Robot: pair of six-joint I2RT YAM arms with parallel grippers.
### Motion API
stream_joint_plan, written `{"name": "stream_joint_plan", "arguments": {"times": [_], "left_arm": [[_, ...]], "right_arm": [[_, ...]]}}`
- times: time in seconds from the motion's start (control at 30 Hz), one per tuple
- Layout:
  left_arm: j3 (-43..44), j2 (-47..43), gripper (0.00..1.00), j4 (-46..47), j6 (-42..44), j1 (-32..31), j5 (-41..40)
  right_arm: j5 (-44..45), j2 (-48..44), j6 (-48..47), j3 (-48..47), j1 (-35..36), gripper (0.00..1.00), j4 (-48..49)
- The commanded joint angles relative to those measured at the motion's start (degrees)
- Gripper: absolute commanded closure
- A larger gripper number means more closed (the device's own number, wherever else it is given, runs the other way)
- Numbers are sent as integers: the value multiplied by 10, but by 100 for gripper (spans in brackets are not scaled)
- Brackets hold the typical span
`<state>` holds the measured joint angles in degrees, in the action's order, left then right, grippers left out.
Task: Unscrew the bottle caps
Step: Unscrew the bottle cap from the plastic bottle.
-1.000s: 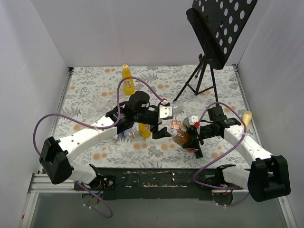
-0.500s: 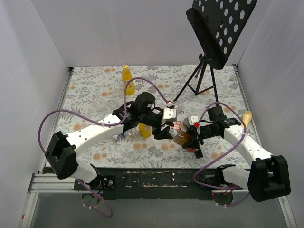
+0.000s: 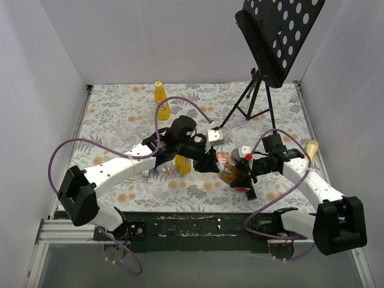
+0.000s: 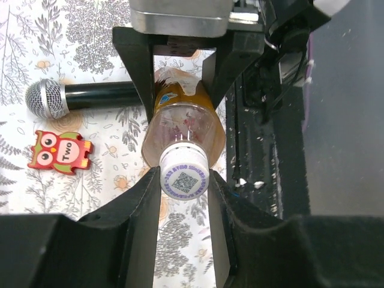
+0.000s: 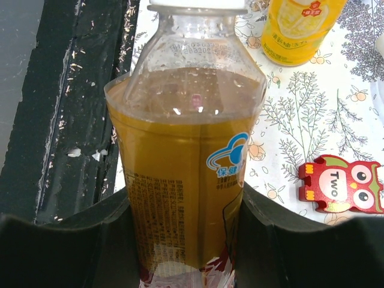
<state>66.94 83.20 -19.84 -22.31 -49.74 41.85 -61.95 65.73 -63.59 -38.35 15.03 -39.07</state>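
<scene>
Right gripper (image 5: 183, 210) is clamped on the brown bottle (image 5: 180, 150), a finger on each side of the labelled body, close to the table's (image 3: 108, 120) near edge. The bottle is tilted, neck toward the left arm. Left gripper (image 4: 185, 183) is closed narrow on its white cap (image 4: 184, 174), with a pad touching each side (the QR sticker on the cap top faces my wrist cam). The cap sits on the neck. An owl block (image 4: 60, 152) lies flat just beside the bottle, and a microphone (image 4: 78, 96) lies near it. One yellow bottle (image 3: 183, 163) stands under the left arm, near the brown one. A second yellow bottle (image 3: 161, 102) is upright, well back. Music stand (image 3: 264, 90) is at the far right.
</scene>
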Motion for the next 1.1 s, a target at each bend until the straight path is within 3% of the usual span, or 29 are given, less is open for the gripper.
{"name": "stream_joint_plan", "arguments": {"times": [0.0,0.13,0.27,0.67,0.87,1.07], "left_arm": [[21,-33,100,52,-232,-2,-43],[42,-37,100,24,-481,-2,-120],[81,-37,100,-31,-577,-3,-189],[153,-24,100,-101,-657,2,-261],[151,-12,100,-100,-701,6,-229],[149,3,100,-92,-681,6,-223]], "right_arm": [[-2,1,-7,2,3,99,-1],[-3,4,-6,2,3,99,0],[-5,5,-6,1,3,99,0],[3,6,-4,4,3,99,3],[2,4,-4,4,3,99,3],[1,4,-4,4,3,99,3]]}}
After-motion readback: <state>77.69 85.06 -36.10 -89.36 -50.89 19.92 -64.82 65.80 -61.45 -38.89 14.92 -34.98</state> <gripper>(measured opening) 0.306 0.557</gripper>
